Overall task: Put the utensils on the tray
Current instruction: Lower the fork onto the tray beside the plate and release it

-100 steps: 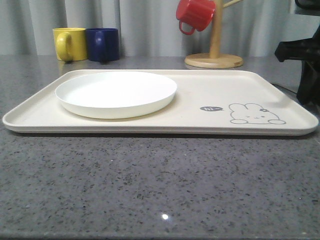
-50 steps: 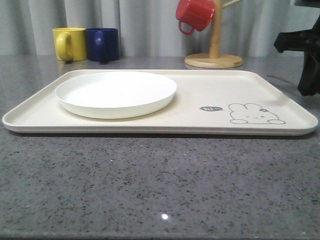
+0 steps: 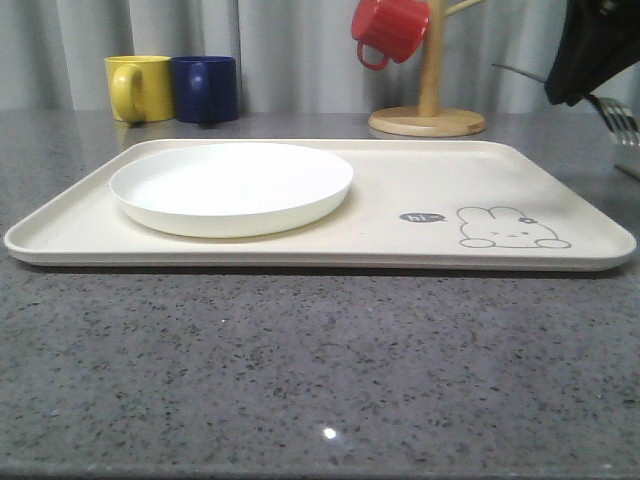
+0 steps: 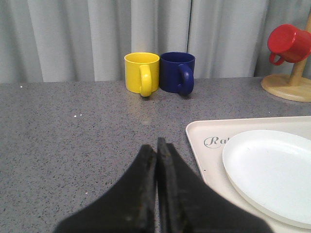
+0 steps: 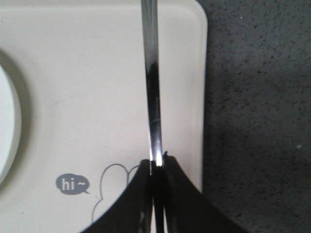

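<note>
My left hand [image 4: 156,160] is held well above the speckled grey stone surface [image 3: 300,370], its black fingers pressed together on nothing, just off the tray's near-left corner. The large flat cream rectangular tray [image 3: 400,170] with its grey rabbit drawing [image 3: 512,228] lies ahead of me, and the round shallow white plate [image 3: 232,186] rests inside it toward nine o'clock. My right hand [image 5: 156,167] is clamped on the handle of a slim shiny silver metal fork [image 5: 151,87], held in the air above the tray's three o'clock edge; in the front view its tines [image 3: 620,120] point down. Farther back, at eleven o'clock, a yellow mug [image 3: 139,88] touches a dark blue mug [image 3: 206,89]. At one o'clock a red mug [image 3: 391,29] hangs on a wooden mug stand [image 3: 430,100].
</note>
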